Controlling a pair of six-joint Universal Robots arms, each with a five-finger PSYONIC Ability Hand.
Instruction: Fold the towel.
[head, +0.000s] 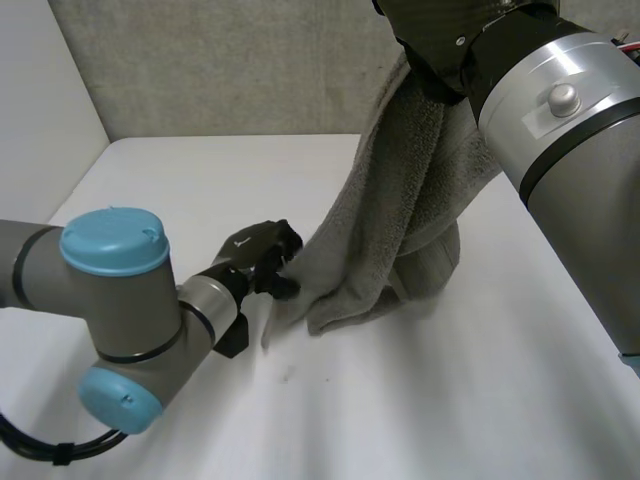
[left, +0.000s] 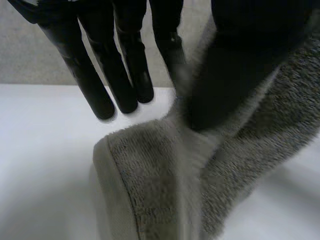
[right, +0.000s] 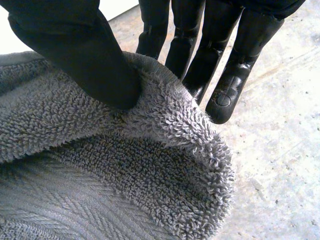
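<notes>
Fingers (right: 227, 85) of right hand (right: 75, 50) on towel (head: 390, 200)

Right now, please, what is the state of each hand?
Left hand: part open, beside the towel at its low edge.
Right hand: shut on the towel, holding its top up.

The towel (head: 390, 200), at the centre of the frame, is coloured mid grey throughout; in the right wrist view a looped pile and a herringbone-woven band are shown on it. The left hand (head: 262, 252) and the right hand (right: 80, 55) are black. The arms (head: 580, 130) are finished in grey, with light-blue caps (head: 113, 240). The table (head: 450, 400) is white, and the wall (head: 200, 60) is speckled grey-beige.
</notes>
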